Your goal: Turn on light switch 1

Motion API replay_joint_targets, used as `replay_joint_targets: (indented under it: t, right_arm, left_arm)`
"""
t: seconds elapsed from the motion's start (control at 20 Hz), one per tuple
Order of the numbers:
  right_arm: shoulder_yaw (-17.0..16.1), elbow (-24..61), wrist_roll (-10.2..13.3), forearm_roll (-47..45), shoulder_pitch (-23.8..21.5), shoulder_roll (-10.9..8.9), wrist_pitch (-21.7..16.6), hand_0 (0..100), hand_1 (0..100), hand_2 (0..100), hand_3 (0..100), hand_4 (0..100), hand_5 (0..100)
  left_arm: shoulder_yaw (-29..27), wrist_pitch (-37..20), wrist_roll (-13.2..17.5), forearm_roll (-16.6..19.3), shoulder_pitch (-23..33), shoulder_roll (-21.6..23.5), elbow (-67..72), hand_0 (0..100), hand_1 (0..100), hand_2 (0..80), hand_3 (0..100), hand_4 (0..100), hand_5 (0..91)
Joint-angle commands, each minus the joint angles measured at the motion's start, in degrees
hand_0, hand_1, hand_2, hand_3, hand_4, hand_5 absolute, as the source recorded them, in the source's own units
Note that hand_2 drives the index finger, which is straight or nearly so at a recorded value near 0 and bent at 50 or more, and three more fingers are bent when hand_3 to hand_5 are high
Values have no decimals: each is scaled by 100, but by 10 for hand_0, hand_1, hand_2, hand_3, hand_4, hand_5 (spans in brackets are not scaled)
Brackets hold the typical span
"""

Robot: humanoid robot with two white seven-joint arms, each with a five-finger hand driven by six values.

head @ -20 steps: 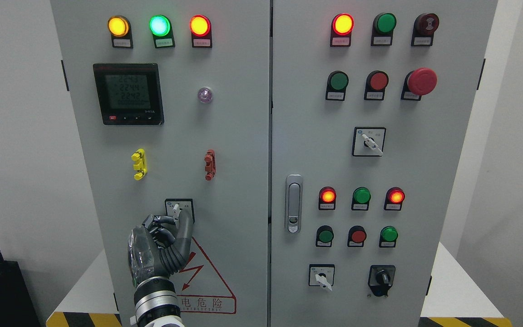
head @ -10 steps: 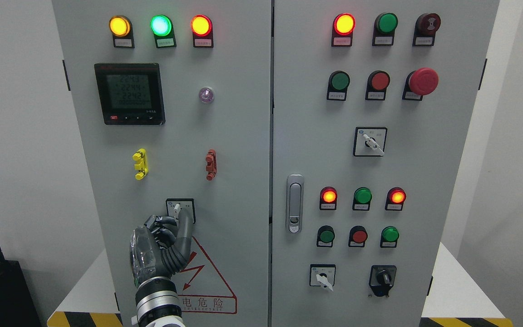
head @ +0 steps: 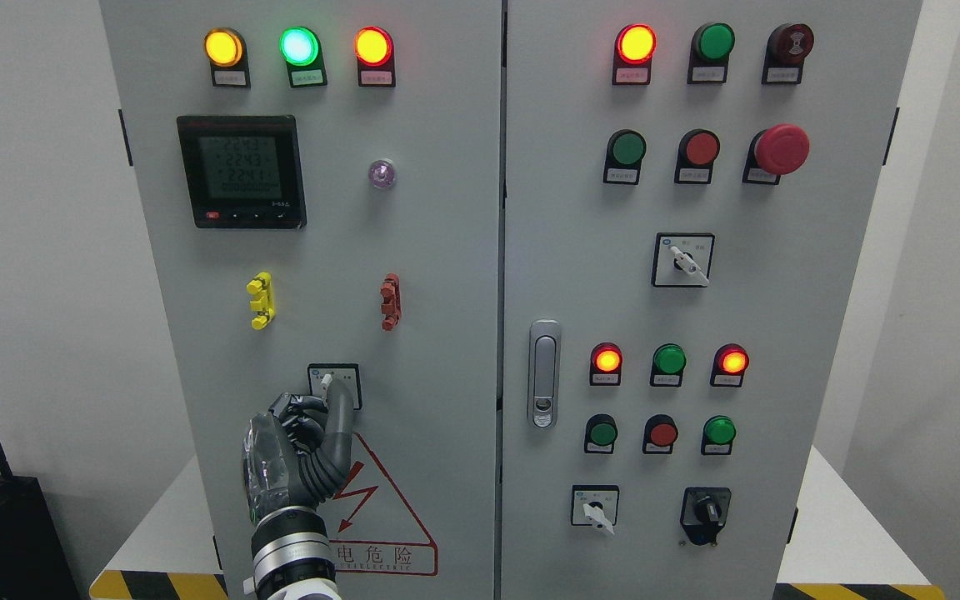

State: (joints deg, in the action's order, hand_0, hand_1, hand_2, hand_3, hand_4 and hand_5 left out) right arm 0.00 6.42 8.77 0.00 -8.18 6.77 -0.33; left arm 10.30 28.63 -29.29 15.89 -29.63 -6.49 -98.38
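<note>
The light switch is a small rotary selector with a white lever in a black-framed plate, low on the left door of the grey cabinet. Its lever points up and slightly left. My left hand rises from the bottom edge just below the switch. Its curled fingers sit left of the knob and one long finger lies up along its right side, so the hand is closed around the knob's lower part. The knob's base is hidden behind the hand. The right arm is out of the picture.
Above the switch are a yellow clip, a red clip, a digital meter, a small purple lamp and lit pilot lamps. The right door carries a latch handle, push buttons, a red mushroom stop button and other selectors.
The whole picture has drifted a few pixels to the right. My left hand stays on the switch and the lever's angle looks the same.
</note>
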Motion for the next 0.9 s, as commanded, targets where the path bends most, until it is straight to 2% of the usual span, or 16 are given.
replay_joint_targets:
  t: [0.0, 0.3, 0.5, 0.75, 0.85]
  right_arm:
    - [62, 0, 2, -35, 1, 0, -2, 120, 389, 0, 0, 0, 0]
    - [62, 0, 2, -35, 1, 0, -2, 120, 389, 0, 0, 0, 0]
    - [62, 0, 2, -35, 1, 0, -2, 120, 389, 0, 0, 0, 0]
    - [62, 0, 2, -35, 1, 0, -2, 120, 389, 0, 0, 0, 0]
    - [62, 0, 2, -35, 1, 0, -2, 120, 389, 0, 0, 0, 0]
  left_arm:
    - [16, -15, 37, 10, -8, -2, 3, 488, 334, 592, 946, 917, 841]
    - [25, 55, 73, 19, 1, -2, -6, 550, 371, 584, 948, 917, 840]
    - [25, 55, 125, 19, -8, -2, 3, 599, 351, 578, 945, 916, 840]
    - [25, 55, 126, 19, 10, -2, 3, 645, 284, 573, 940, 916, 840]
    - [25, 55, 126, 19, 10, -2, -15, 674, 224, 572, 937, 916, 839]
